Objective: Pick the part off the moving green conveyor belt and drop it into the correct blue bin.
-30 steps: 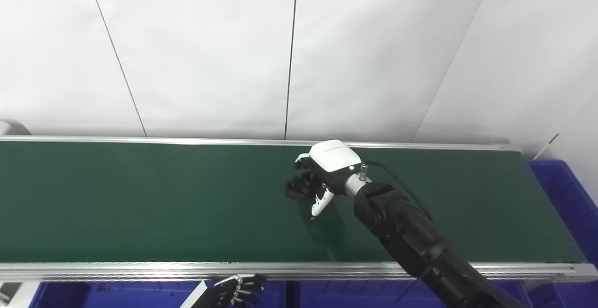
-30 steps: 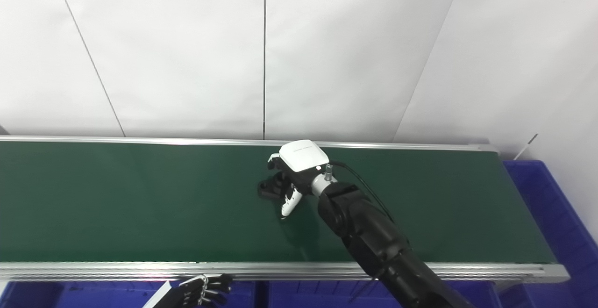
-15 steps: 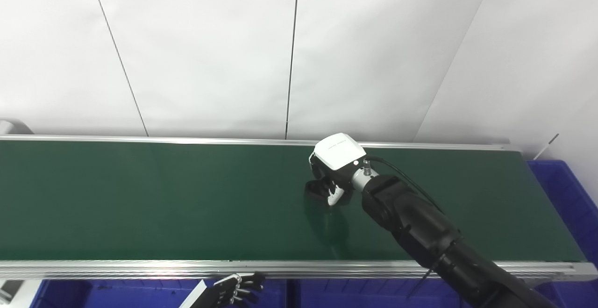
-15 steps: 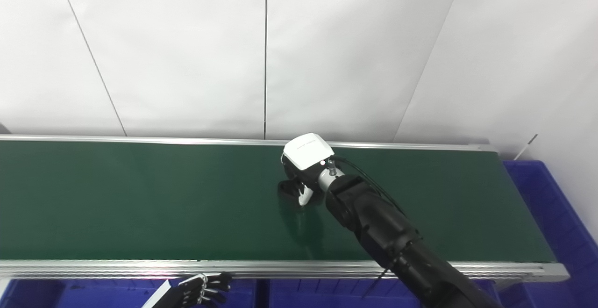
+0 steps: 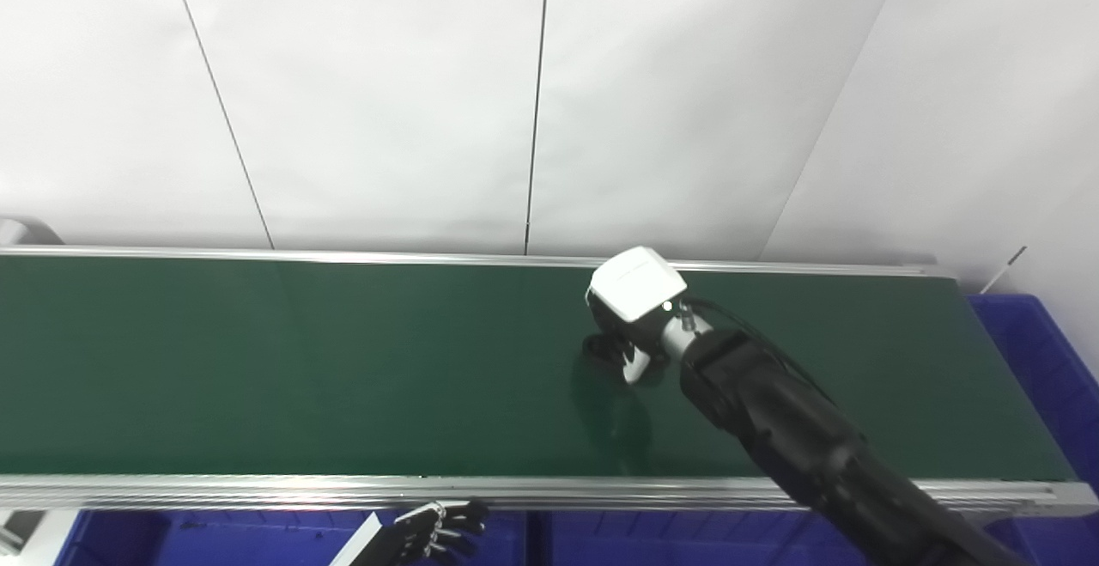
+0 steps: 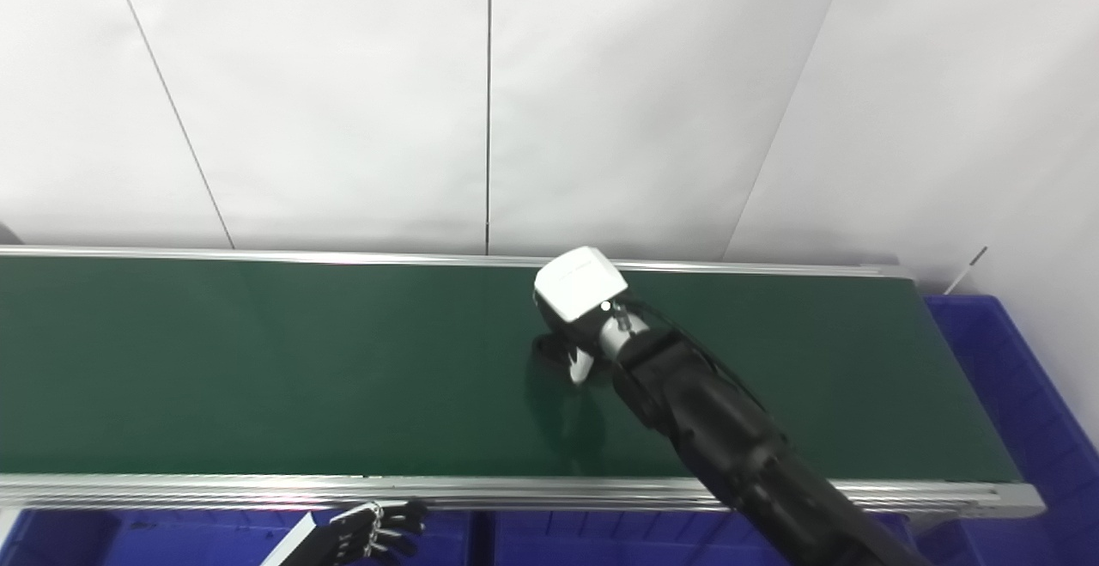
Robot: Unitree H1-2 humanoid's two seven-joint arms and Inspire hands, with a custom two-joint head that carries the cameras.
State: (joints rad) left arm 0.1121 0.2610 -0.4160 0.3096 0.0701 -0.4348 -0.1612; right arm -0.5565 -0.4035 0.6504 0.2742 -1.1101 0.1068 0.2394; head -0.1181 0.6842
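A small black part (image 5: pixel 595 348) lies on the green conveyor belt (image 5: pixel 258 360), right of the middle. My right hand (image 5: pixel 634 307) sits on top of it, white back up, fingers curled down around it and the white thumb tip pressed against its near side. Only the part's left edge (image 6: pixel 544 348) shows from under the hand, and it looks level with the belt. My left hand (image 5: pixel 440 532) hangs low at the bottom edge, in front of the belt's near rail, fingers apart and holding nothing.
A blue bin (image 5: pixel 1043 351) stands past the belt's right end. More blue bins (image 5: pixel 215 540) run along below the near aluminium rail (image 5: pixel 258 490). A white panelled wall rises behind the far rail.
The part has ridden the belt to the right and my right hand followed it. Its fingers and thumb, spread a second ago, have curled over the part. The left hand stayed put.
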